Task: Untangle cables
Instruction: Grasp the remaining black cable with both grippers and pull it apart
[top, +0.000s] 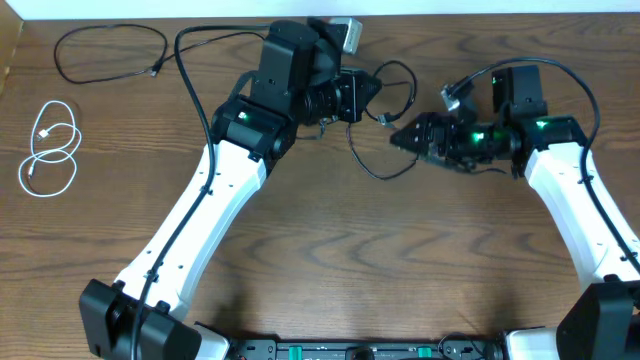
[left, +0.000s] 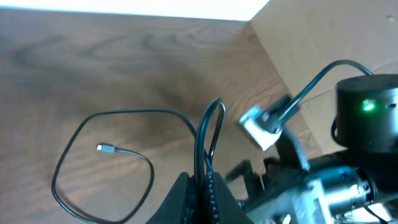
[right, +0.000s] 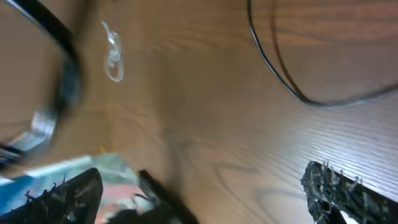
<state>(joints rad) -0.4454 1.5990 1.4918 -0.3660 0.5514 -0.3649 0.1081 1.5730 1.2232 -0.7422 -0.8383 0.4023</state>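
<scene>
Three cables show. My left gripper (top: 366, 95) (left: 202, 186) is shut on a black cable (top: 383, 170) (left: 210, 134) at the back middle. A narrow loop of it stands up between the fingers, and the rest curls down onto the table (top: 330, 260). My right gripper (top: 398, 139) (right: 205, 193) is open just right of it, fingers (right: 345, 190) wide apart with nothing between them. A bend of that black cable (right: 298, 87) lies on the wood ahead of it. A second black cable (top: 105, 45) lies looped at the far left back. The white cable (top: 50, 150) (right: 113, 56) is coiled at the left.
The right arm's green-lit wrist (left: 367, 118) and its thick black lead (top: 560, 72) crowd the back right. The left arm (top: 200, 220) crosses the table diagonally from the front left. A pale wall edge (top: 450, 8) runs along the back.
</scene>
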